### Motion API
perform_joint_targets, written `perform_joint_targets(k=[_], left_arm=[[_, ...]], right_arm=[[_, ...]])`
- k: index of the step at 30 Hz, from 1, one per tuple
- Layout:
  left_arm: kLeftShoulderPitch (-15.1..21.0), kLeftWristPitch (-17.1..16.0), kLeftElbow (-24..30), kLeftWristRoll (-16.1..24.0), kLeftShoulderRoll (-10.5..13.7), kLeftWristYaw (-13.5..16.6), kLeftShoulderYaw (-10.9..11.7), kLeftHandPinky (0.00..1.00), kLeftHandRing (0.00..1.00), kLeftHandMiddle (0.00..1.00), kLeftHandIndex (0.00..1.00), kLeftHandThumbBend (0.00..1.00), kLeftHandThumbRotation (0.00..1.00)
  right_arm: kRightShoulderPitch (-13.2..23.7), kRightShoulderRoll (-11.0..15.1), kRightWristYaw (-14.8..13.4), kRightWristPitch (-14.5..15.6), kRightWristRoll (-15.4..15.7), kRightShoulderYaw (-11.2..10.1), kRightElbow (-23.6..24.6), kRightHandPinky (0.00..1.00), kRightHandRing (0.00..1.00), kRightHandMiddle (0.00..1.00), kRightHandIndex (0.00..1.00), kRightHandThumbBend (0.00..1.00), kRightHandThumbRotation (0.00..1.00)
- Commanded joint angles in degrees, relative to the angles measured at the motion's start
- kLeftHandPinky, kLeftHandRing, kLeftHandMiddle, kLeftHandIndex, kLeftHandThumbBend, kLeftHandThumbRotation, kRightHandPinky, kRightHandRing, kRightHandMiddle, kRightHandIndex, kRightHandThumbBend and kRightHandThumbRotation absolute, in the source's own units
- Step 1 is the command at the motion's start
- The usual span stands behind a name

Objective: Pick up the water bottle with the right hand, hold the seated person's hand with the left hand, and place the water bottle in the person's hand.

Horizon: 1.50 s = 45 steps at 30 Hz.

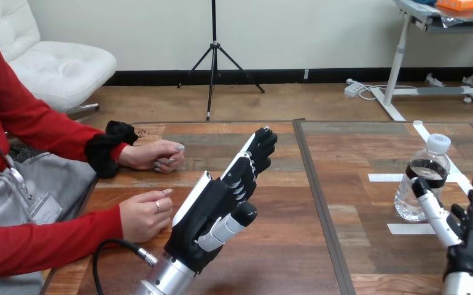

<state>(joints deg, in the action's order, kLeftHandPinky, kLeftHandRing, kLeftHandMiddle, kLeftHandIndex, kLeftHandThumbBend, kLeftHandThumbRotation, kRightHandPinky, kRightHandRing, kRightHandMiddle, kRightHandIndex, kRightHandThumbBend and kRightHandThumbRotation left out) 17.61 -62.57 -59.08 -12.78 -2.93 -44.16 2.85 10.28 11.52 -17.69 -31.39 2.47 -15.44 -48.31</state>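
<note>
Water bottle (419,175): upright, cap on, right side of the desk (344,264), between white tape strips (384,177); not lifted yet.
Right hand (470,246): spread, holds nothing, just near-right of bottle; thumb crosses bottle's lower part, contact cannot be told.
Left hand (203,215): fingers straight and together, empty, mid-desk, pointing far.
Person's near hand (143,214): loosely curled, resting at left desk edge, just left of left hand, apart from it.
Person's far hand (154,155): resting on desk, farther back at left.
Step in hand (judged): right-hand grasp of bottle.
Do it well: wrap fingers and thumb round the mid-body, below the shoulder; close evenly so the thin plastic doesn't tip or squash; lift straight up.
Edges: right hand is close to the view's right edge; person's hands are at the left desk edge.
Open room: bare desk between bottle and left hand, clear path leftward across the dark seam (317,190).
</note>
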Motion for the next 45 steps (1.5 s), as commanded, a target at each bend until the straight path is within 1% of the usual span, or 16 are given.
perform_joint_targets(k=[1,11,17,23,29,38,45], left_arm=[[3.27,-1.47,0.18,-0.32,-0.47,-0.10,-0.05,1.00,1.00,1.00,1.00,1.00,0.85],[3.18,-1.49,0.25,-0.02,-0.51,0.45,-0.10,1.00,1.00,1.00,1.00,1.00,0.85],[3.14,-1.49,0.30,0.09,-0.61,0.73,-0.13,1.00,1.00,1.00,1.00,1.00,0.85],[3.13,-1.62,0.29,0.00,-0.74,0.72,-0.15,1.00,1.00,1.00,1.00,1.00,0.85],[3.11,-1.38,0.38,-0.18,-0.88,0.55,-0.18,1.00,1.00,1.00,1.00,1.00,0.85],[3.12,-2.05,0.31,0.22,-0.94,1.01,-0.20,1.00,1.00,1.00,1.00,1.00,0.85],[3.11,-1.74,0.27,-0.31,-1.04,0.60,-0.15,1.00,1.00,1.00,1.00,1.00,0.85]], right_arm=[[5.98,1.60,0.27,-0.20,0.47,0.80,-1.21,0.93,1.00,1.00,1.00,1.00,0.57],[7.63,1.76,0.93,-0.22,0.00,0.99,-3.52,0.93,1.00,1.00,1.00,1.00,0.56],[8.70,2.42,0.28,0.27,1.11,1.75,-5.16,0.93,1.00,1.00,1.00,1.00,0.57],[9.85,3.00,-0.15,0.06,1.65,2.13,-7.42,0.92,1.00,1.00,1.00,1.00,0.58],[10.99,3.41,0.53,0.17,1.17,2.12,-9.31,0.92,1.00,1.00,1.00,1.00,0.58],[12.57,4.42,1.34,0.10,0.88,2.48,-12.18,0.92,1.00,1.00,1.00,1.00,0.58],[13.90,5.17,1.29,0.70,1.16,2.87,-13.85,0.92,1.00,1.00,1.00,1.00,0.58]])
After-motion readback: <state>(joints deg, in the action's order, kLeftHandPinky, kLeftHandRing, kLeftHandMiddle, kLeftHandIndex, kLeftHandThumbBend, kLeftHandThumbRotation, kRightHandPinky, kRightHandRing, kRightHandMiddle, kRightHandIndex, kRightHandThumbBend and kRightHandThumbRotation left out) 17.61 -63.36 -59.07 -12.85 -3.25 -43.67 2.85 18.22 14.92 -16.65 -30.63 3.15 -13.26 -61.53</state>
